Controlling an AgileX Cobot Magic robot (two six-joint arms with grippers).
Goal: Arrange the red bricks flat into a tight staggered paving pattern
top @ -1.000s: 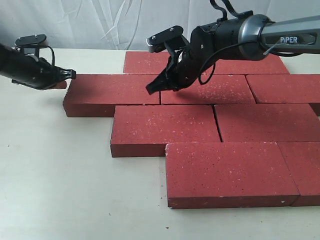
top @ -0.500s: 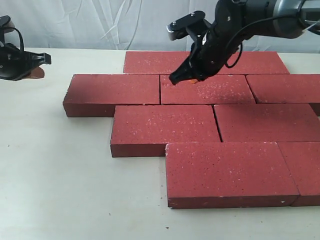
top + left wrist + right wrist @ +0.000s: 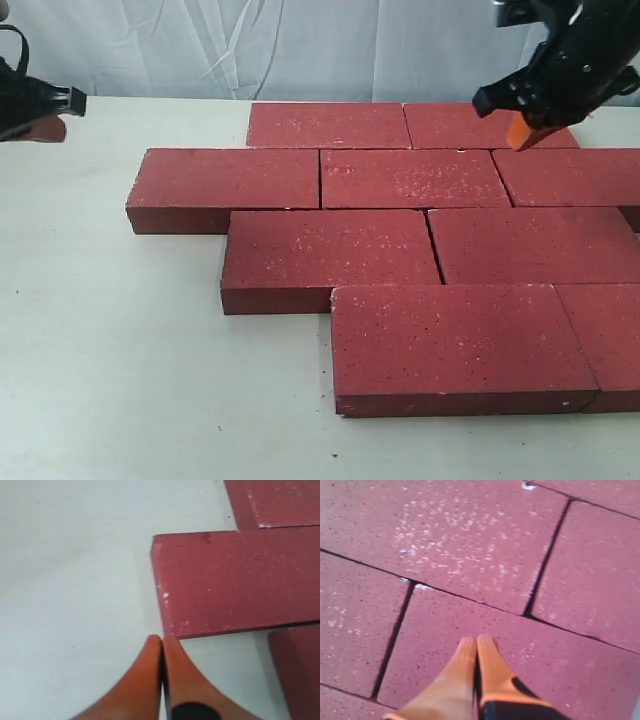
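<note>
Several dark-red speckled bricks (image 3: 330,256) lie flat on the table in staggered rows, edges close together with thin seams. My left gripper (image 3: 55,125) hovers at the far left edge of the exterior view, off the bricks; its orange fingers (image 3: 161,640) are pressed together, empty, near the corner of the leftmost brick (image 3: 235,580). My right gripper (image 3: 520,135) hangs above the back-right bricks; its orange fingers (image 3: 476,641) are shut with nothing between them, over a brick (image 3: 485,670) and its seams.
Pale tabletop (image 3: 120,350) spreads to the left and front of the bricks. A white curtain (image 3: 250,45) hangs behind. The paving runs off the right edge of the exterior view.
The right arm has swung from the paving's middle up and to the back right. The left arm has pulled back from the leftmost brick to the far left edge.
</note>
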